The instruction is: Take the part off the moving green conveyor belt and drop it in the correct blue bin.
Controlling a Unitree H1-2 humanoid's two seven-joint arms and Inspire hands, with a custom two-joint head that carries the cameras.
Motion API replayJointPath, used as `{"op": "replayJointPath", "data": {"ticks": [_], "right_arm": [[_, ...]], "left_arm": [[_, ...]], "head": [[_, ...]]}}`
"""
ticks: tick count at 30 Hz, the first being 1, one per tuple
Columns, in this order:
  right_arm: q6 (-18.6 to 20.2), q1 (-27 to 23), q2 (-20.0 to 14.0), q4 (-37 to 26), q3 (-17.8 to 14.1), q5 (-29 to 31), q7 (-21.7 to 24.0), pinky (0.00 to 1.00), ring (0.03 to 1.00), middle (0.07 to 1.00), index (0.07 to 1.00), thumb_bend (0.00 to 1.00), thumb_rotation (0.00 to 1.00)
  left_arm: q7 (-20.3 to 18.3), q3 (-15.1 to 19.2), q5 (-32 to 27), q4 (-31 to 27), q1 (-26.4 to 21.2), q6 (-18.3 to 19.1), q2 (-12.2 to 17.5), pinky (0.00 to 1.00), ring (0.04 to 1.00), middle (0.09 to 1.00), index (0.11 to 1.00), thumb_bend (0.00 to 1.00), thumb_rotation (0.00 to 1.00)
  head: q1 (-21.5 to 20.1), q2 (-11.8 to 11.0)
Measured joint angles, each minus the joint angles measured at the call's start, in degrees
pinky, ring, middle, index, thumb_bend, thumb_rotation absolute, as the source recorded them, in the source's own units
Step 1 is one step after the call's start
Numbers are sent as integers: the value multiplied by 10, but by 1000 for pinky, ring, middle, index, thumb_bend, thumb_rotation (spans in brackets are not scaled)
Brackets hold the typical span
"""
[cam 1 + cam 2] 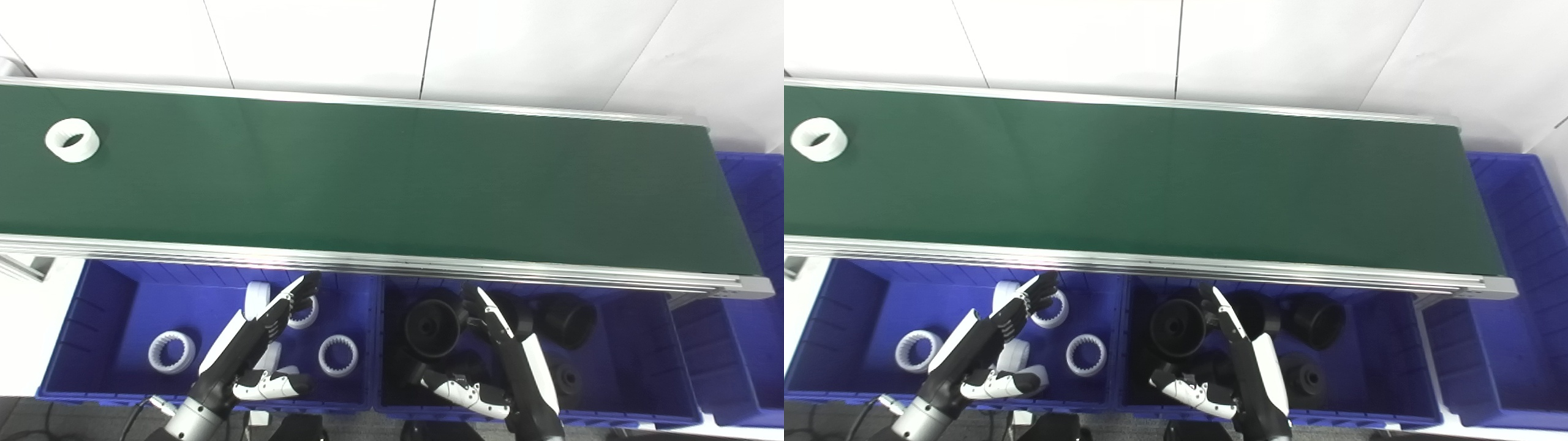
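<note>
A white toothed ring part [72, 139] lies on the green conveyor belt [392, 177] at its far left; it also shows in the right eye view [819, 139]. My left hand [254, 343] is open and empty, hovering over the left blue bin [79, 343], which holds several white rings [171, 351]. My right hand [499, 361] is open and empty over the middle blue bin [637, 361], which holds several black round parts [432, 327]. Both hands are below the belt's near edge, far from the ring on the belt.
The belt's aluminium front rail [392, 263] runs across above the bins. A third blue bin [756, 275] stands at the belt's right end. White wall panels [392, 43] lie behind the belt.
</note>
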Motion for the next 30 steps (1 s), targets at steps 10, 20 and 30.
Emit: {"op": "replayJointPath", "data": {"ticks": [10,20,30], "right_arm": [[-22,-5,0,32,-4,-4,-8,795,867,898,913,846,386],[-39,-10,1,51,-4,-10,-19,780,858,888,903,857,381],[-47,-18,1,62,-4,-10,-21,767,852,886,901,867,377]], "left_arm": [[1,5,0,9,-3,-1,-7,879,929,942,931,781,552],[0,6,9,31,-9,-3,-8,867,917,930,926,786,534],[-7,10,0,42,-11,-3,-12,860,914,932,925,794,522]], "head": [[8,-27],[16,-53],[19,-52]]}}
